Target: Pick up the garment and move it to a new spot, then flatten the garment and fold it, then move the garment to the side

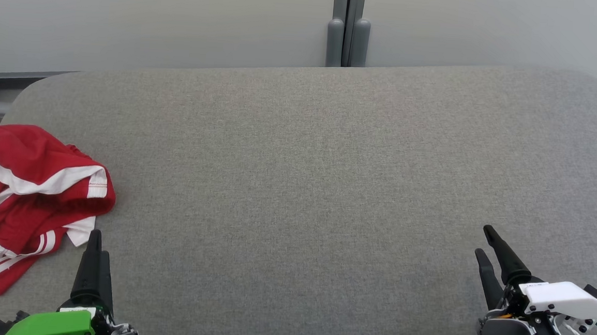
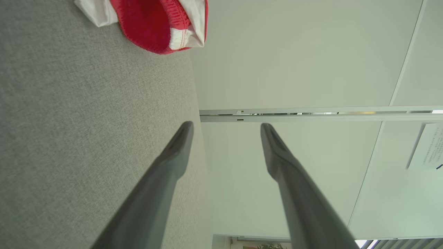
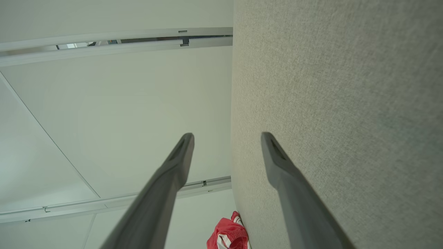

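Crumpled red-and-white garment on grey cushion, far left edge

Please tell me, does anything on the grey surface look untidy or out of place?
The red fabric garment with white stripes lies crumpled in a heap at the left edge of the grey woven fabric surface, not spread flat. Nothing looks spilled or damaged.

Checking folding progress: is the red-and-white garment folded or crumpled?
Crumpled: the red, white-striped garment lies bunched in uneven heaps on the grey fabric surface.
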Robot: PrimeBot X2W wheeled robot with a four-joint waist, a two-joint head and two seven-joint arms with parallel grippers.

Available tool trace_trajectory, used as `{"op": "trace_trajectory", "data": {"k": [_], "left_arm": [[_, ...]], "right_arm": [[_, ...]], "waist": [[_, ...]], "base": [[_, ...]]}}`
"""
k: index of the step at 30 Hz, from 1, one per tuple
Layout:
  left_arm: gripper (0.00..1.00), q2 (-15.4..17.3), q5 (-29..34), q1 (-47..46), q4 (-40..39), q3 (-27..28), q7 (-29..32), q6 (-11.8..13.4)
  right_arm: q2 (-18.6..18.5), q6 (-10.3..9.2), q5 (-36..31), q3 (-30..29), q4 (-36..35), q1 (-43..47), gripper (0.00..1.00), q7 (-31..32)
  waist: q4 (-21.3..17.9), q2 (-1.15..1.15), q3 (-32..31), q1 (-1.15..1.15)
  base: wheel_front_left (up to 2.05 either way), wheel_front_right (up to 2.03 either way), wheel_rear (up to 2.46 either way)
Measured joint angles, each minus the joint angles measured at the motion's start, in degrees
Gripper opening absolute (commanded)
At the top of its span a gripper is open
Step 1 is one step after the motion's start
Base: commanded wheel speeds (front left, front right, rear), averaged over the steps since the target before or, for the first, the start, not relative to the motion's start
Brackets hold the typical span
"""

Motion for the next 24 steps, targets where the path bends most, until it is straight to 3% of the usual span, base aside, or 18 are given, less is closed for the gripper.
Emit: {"op": "trace_trajectory", "data": {"k": [11,24], "left_arm": [[1.00,0.0,8.2,-0.1,-1.6,0.5,-1.7,0.7],[1.00,0.0,22.1,-0.3,-4.3,-0.5,-3.7,3.2]], "right_arm": [[-0.3,0.00,-7.6,2.6,-0.7,-0.5,1.00,-3.7],[-0.5,0.00,-23.6,5.6,-1.0,-1.9,1.00,-7.8]], "waist": [[0.0,0.00,0.1,0.00],[0.0,0.00,0.3,0.00]], "base": [[0.00,0.00,0.00],[0.00,0.00,0.00]]}}
